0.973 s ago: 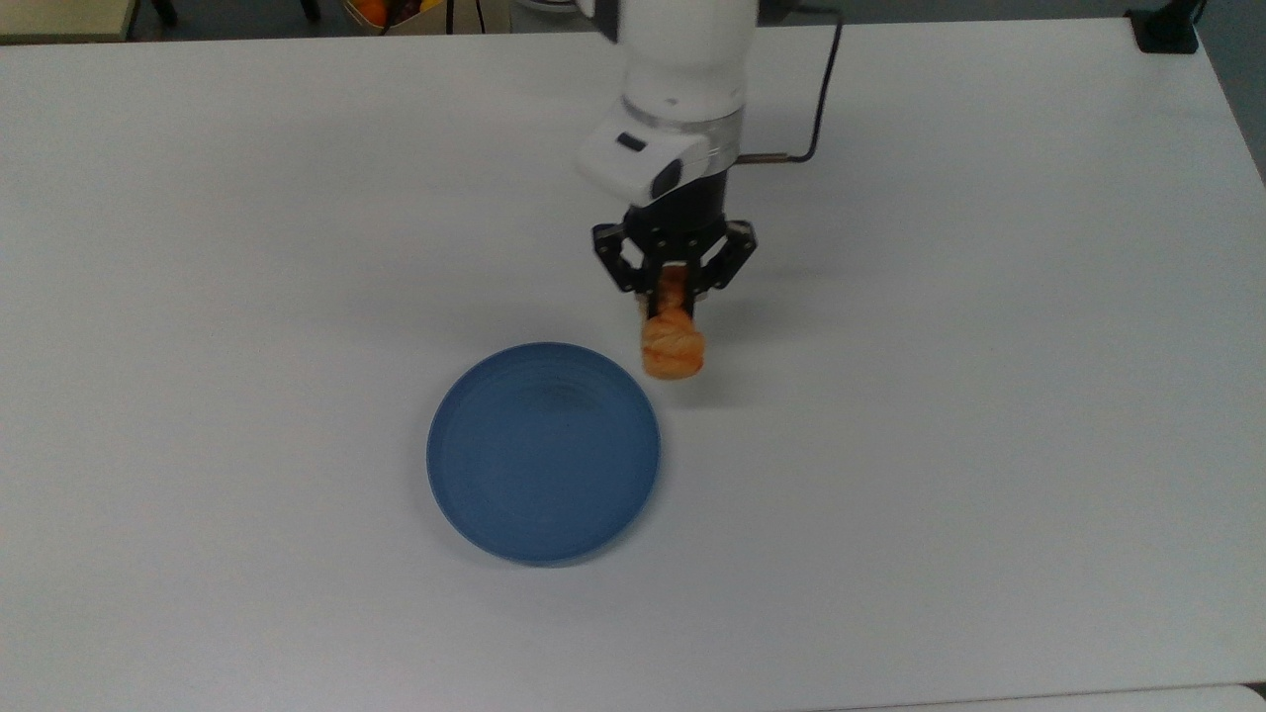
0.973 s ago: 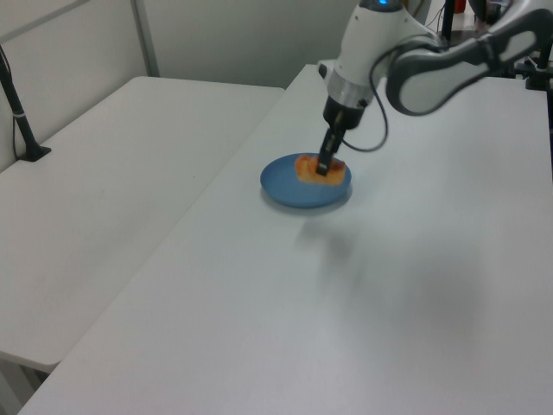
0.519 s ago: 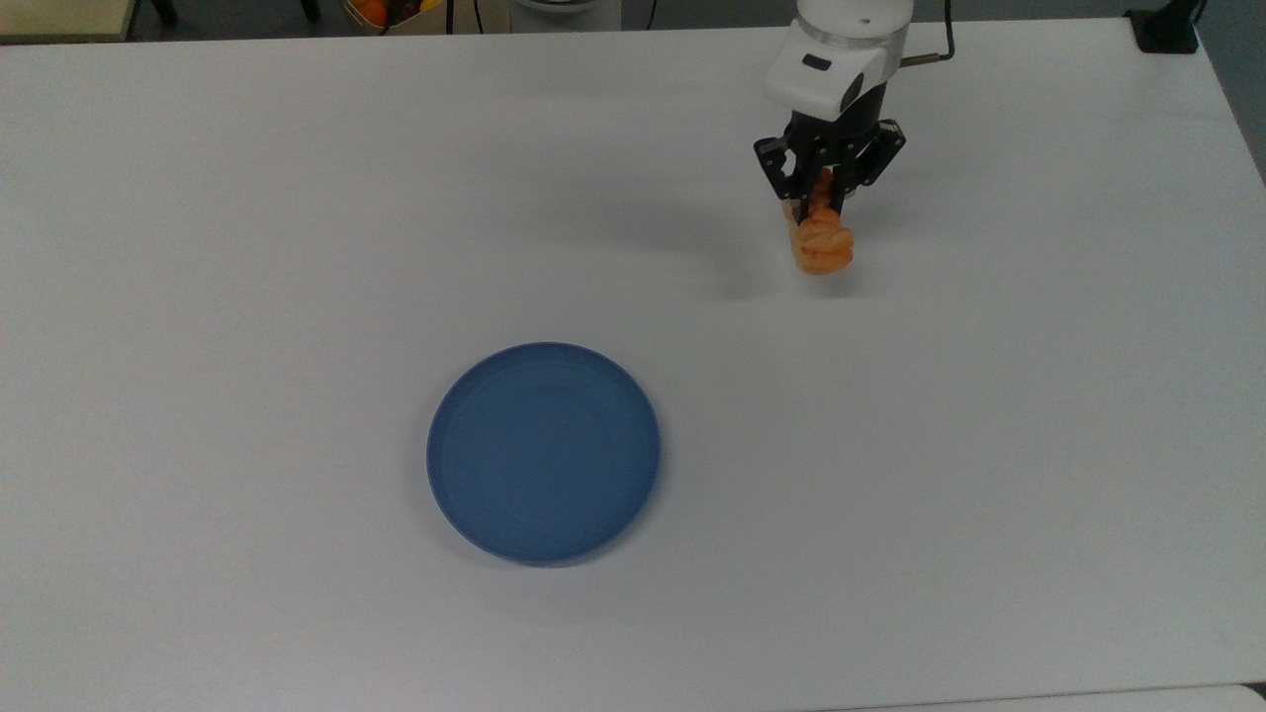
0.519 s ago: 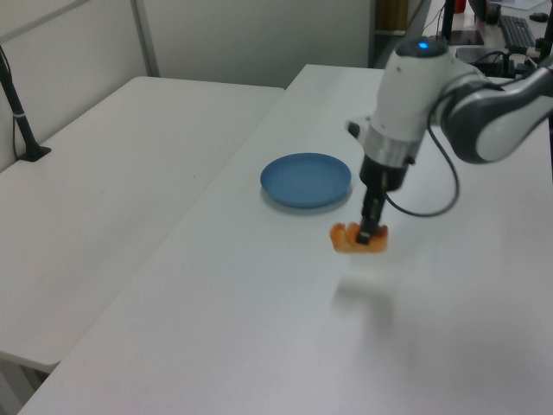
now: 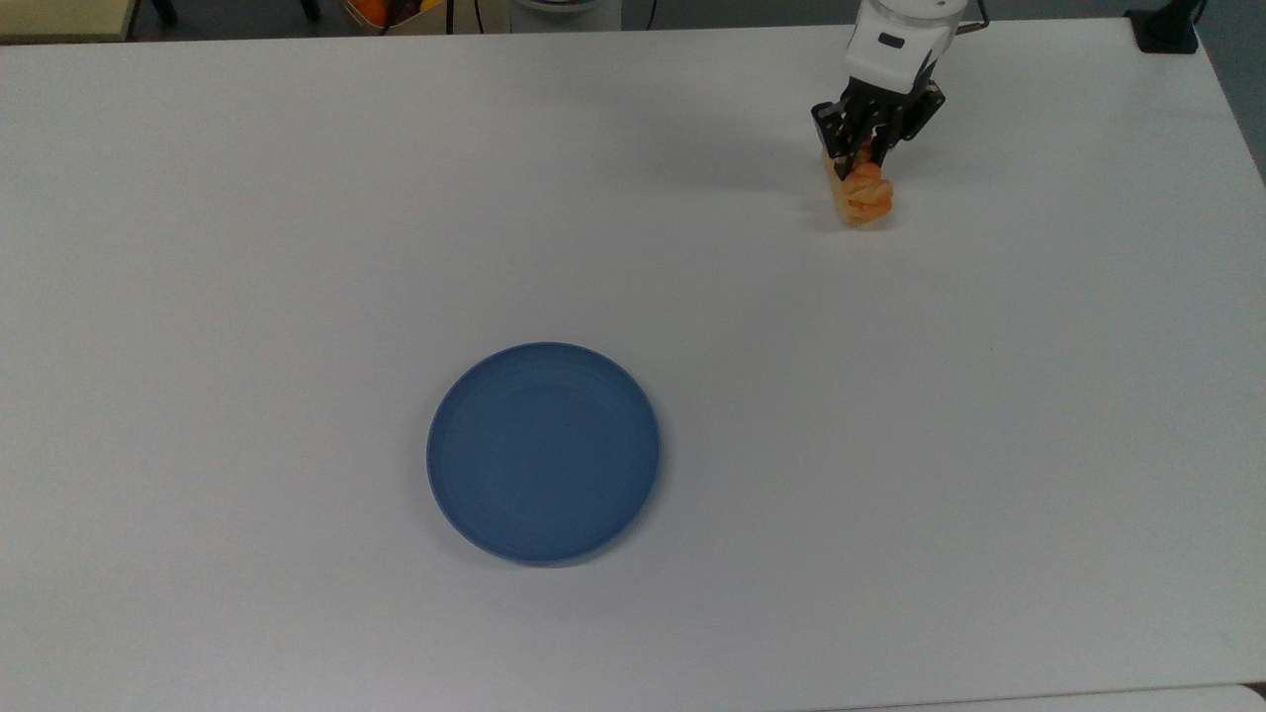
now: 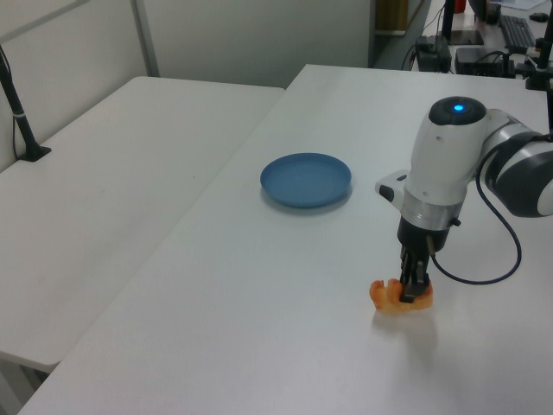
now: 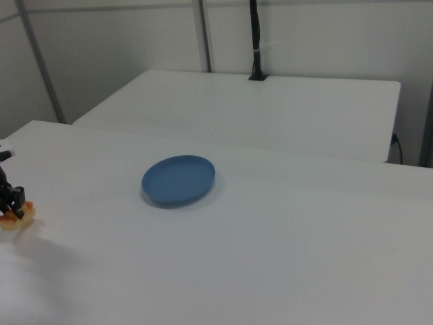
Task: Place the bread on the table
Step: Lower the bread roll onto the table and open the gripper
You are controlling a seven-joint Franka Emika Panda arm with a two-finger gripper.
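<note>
One ridged orange bread (image 5: 864,195), gripper (image 5: 867,158) clamped, smooth matte table (image 5: 297,198)

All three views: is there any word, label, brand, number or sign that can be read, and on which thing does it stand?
None: no readable text stands on anything.
The plate is plain blue.
The table is plain white-grey.
The arm bears a blue light, no letters.
The tool, shut on the bread, carries no marking.
</note>
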